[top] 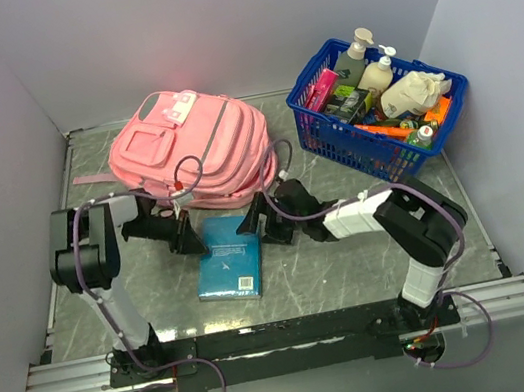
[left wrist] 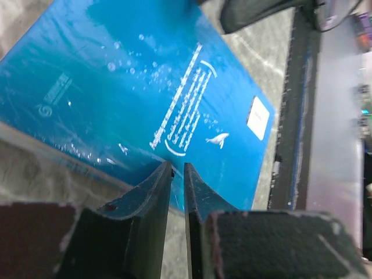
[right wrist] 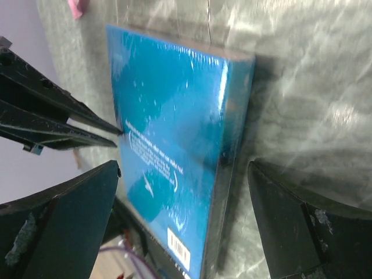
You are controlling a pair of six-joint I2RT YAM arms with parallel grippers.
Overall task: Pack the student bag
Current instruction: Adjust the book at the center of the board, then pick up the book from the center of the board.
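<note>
The student bag [top: 191,148], a pink backpack, lies at the back of the table, left of centre. A blue shrink-wrapped book [top: 230,257] lies flat in front of it. My left gripper [top: 191,237] is at the book's far left edge. In the left wrist view its jaws [left wrist: 178,167] stand only a narrow slit apart over the edge of the book [left wrist: 145,87], with nothing between them. My right gripper [top: 260,229] is wide open at the far right edge. In the right wrist view the right gripper [right wrist: 183,165] straddles the spine side of the book [right wrist: 168,116] without touching it.
A blue plastic basket [top: 378,104] full of bottles and small packets stands at the back right. Grey walls close in the table on three sides. A pink strap [top: 91,178] trails left from the bag. The left arm's fingers [right wrist: 58,125] show in the right wrist view.
</note>
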